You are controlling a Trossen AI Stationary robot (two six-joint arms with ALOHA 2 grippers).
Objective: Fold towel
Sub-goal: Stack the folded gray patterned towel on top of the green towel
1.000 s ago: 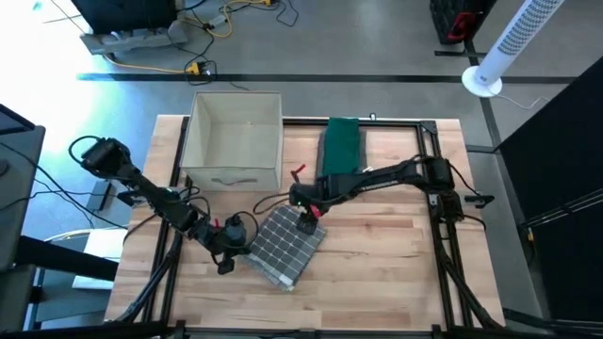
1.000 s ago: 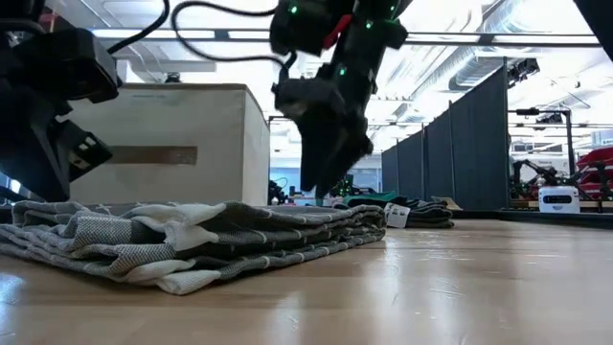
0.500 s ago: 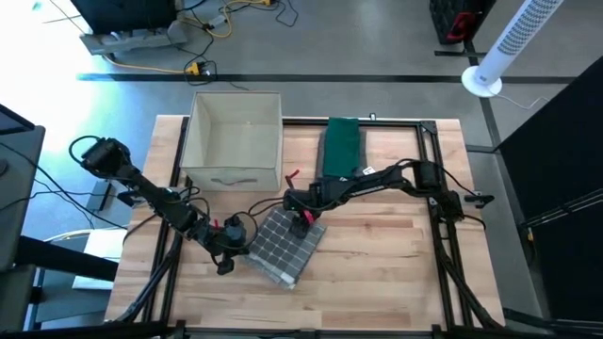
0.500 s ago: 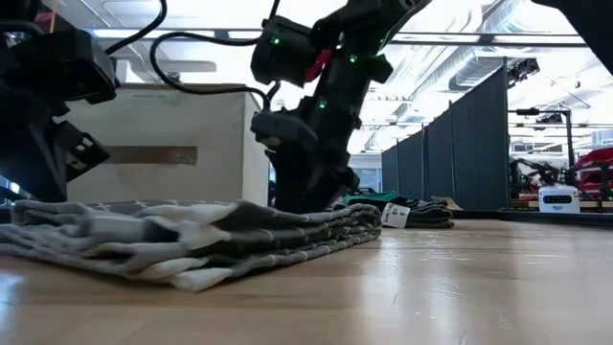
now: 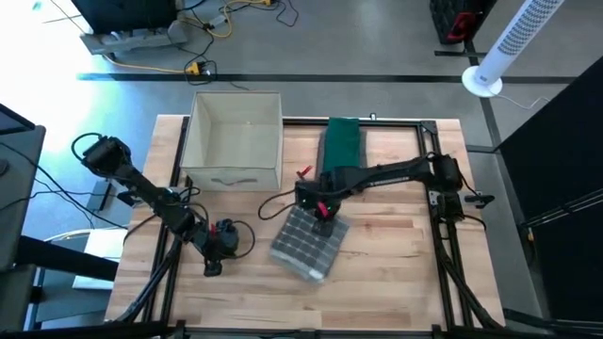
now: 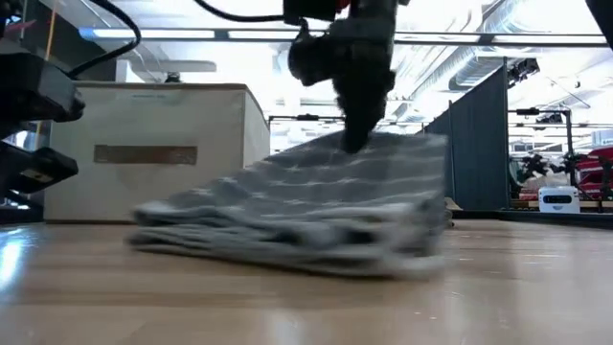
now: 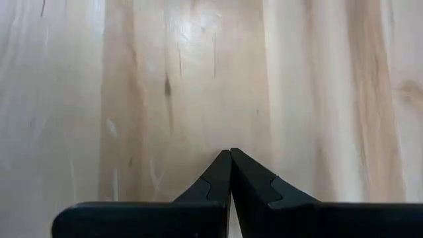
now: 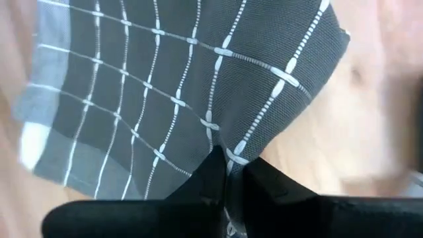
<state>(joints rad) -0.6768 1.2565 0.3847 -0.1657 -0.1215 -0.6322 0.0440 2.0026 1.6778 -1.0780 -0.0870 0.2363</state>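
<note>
Lying folded near the middle of the wooden surface (image 5: 396,282): the grey towel (image 5: 310,242) with its white grid lines, one corner lifted off the wood.

Pinching that raised corner from above: the right pincer (image 5: 321,209), fingers clenched on the towel cloth, arm reaching in from the right side of the frame. In the low view, gripping the towel (image 6: 316,216) at its highest point, the right pincer (image 6: 356,142); cloth sloping down from there to the surface (image 6: 306,307) on the left, lower layers resting flat. In the right wrist view, closing together on a fold of the towel (image 8: 192,99), the two dark fingers (image 8: 211,175), the cloth puckering where pinched.

Hovering low over bare wood to the left of the towel, apart from it and holding nothing: the left pincer (image 5: 211,270). In the left wrist view, pressing tip to tip with only the plain surface (image 7: 198,79) beneath, the fingers (image 7: 218,178), clenched on nothing.

Standing at the far left part of the surface: a beige open box (image 5: 235,141), well apart from the towel. Lying beside the box at the far edge: a dark green folded cloth (image 5: 342,144), just behind the right arm. Showing in the low view behind the towel: the box (image 6: 158,153), its front wall facing the camera.
</note>
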